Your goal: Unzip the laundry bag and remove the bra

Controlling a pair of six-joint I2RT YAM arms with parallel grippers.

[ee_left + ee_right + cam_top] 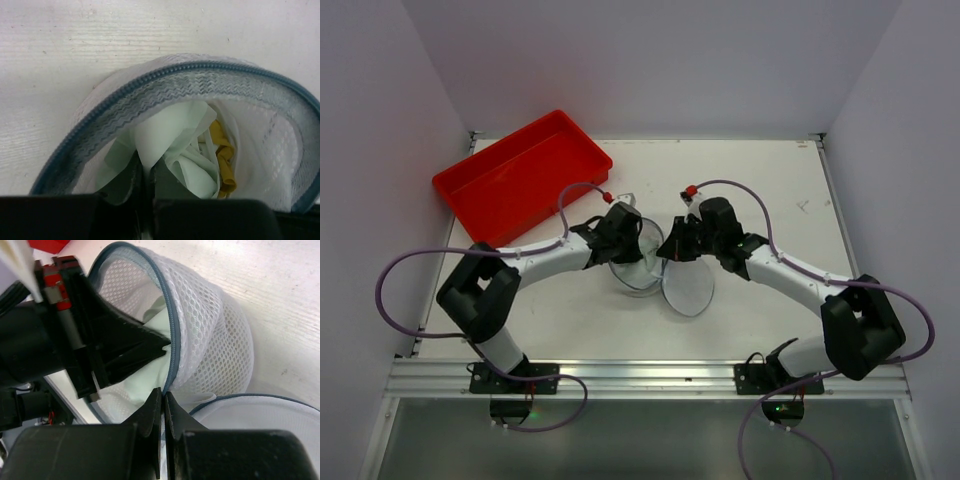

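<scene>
Top external view: where does the laundry bag (640, 277) stand?
— On the white table (770, 190), between the two arms, with its mouth open. Its lid (688, 288) lies flat, touching the bag on the side nearer the right arm. A red tray (520, 175) sits well apart, beyond the bag toward the far left corner.
— And the left gripper (146, 170)?
— Down inside the bag, its fingers pressed together on a fold of the bra (172, 145). That is pale green fabric, crumpled low in the bag, with a yellow piece (225, 160) just beside it.
— What blocks the opening?
— The left gripper's black body fills much of it in the right wrist view and hides most of the contents. The blue-grey zip trim (150, 85) arches over the fabric.
— The right gripper (163, 395)?
— At the bag's rim, its fingers pinching the mesh wall and trim.
</scene>
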